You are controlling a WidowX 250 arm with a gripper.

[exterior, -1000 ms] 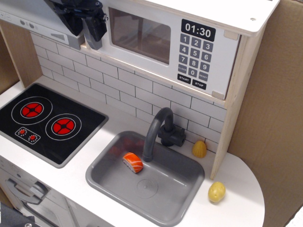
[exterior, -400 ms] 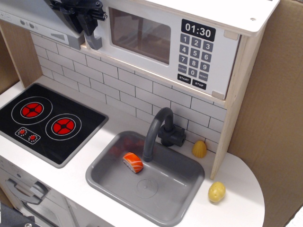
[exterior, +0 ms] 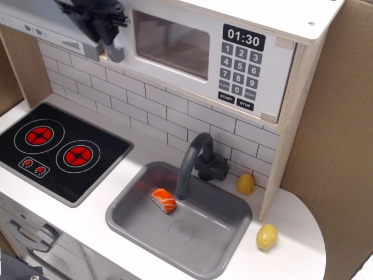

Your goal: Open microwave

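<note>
Black angular pincer [exterior: 108, 29], matte casing

**Gripper at the microwave handle**

The black gripper [exterior: 108, 26] sits at the top left, its fingers closed around the grey handle [exterior: 114, 51] at the left edge of the microwave [exterior: 233, 64]. The door [exterior: 172, 44] looks slightly ajar at that side. The clock [exterior: 243, 38] reads 01:30 above the keypad [exterior: 239, 73]. Below, a sushi piece [exterior: 164, 200] lies in the grey sink [exterior: 131, 219] beside the faucet [exterior: 195, 160]. A stovetop [exterior: 58, 151] lies left. Two yellow toys [exterior: 267, 236] rest on the counter [exterior: 297, 245].
</note>
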